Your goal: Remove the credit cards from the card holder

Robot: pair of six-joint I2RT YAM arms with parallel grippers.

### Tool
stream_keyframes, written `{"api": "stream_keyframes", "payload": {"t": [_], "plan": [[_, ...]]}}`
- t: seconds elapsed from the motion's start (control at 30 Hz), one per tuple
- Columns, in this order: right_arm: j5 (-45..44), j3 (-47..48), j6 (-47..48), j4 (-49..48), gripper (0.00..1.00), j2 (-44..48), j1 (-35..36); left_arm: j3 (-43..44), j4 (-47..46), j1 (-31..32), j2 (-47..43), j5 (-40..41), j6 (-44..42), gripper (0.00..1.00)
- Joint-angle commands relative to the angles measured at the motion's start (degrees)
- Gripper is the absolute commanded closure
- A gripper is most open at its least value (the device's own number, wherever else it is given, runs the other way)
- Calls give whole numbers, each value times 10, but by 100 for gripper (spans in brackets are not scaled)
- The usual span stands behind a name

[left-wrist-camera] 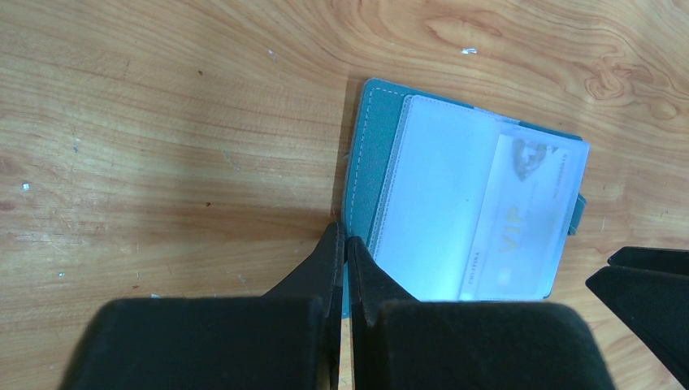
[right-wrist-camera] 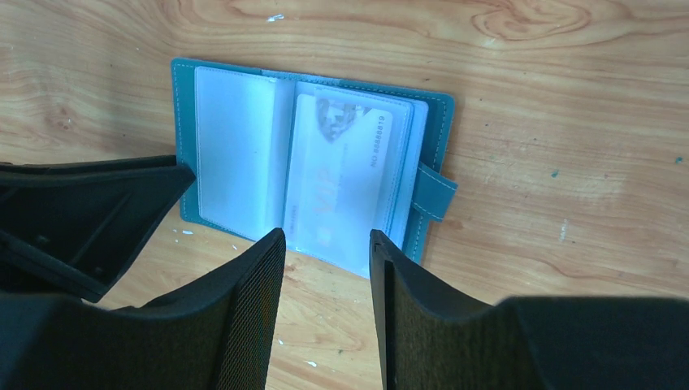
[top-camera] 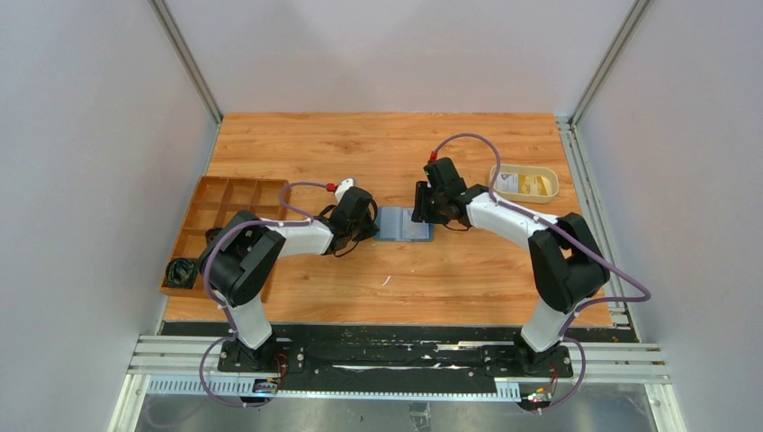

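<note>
Nearest the arm bases, the left gripper point(left-wrist-camera: 345, 244) sits at the left cover edge of the card holder point(left-wrist-camera: 370, 162). Its jaws are shut tight with nothing visibly caught between them, and the tips seem to press the cover down onto the table point(left-wrist-camera: 162, 122). The card holder lies open and flat, clear sleeves showing, its closure tab on its right side. The right gripper point(right-wrist-camera: 325, 240) hovers over the holder's right half, jaws about half open and empty, straddling the end of a sleeve that carries a whitish credit card point(right-wrist-camera: 341, 171) marked VIP. Whether that card's edge sticks out of the sleeve cannot be told. Well apart to the holder's left stands a wooden tray point(top-camera: 220, 193). Beyond the holder, to its right, a cream dish point(top-camera: 555, 185) holds what look like a whitish and a yellow card point(top-camera: 526, 184), so some cards seem already out. The step in hand looks like drawing the VIP card. That calls for the right fingers to come down, close on the card rather than the plastic, and pull along the sleeve's opening while the left gripper pins the cover.
</note>
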State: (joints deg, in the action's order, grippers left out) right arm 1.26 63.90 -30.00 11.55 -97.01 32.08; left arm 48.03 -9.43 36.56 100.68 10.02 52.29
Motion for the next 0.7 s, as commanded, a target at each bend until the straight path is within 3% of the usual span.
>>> {"api": "stream_keyframes", "payload": {"t": [0.0, 0.2, 0.67], "plan": [[16, -1, 0, 0, 54, -2, 8, -12, 36, 8, 24, -13, -4, 100], [38, -3, -9, -15, 54, -35, 8, -15, 38, 8, 20, -11, -8, 100], [-10, -13, -1, -8, 54, -59, 8, -14, 42, 8, 23, -12, -7, 100]]}}
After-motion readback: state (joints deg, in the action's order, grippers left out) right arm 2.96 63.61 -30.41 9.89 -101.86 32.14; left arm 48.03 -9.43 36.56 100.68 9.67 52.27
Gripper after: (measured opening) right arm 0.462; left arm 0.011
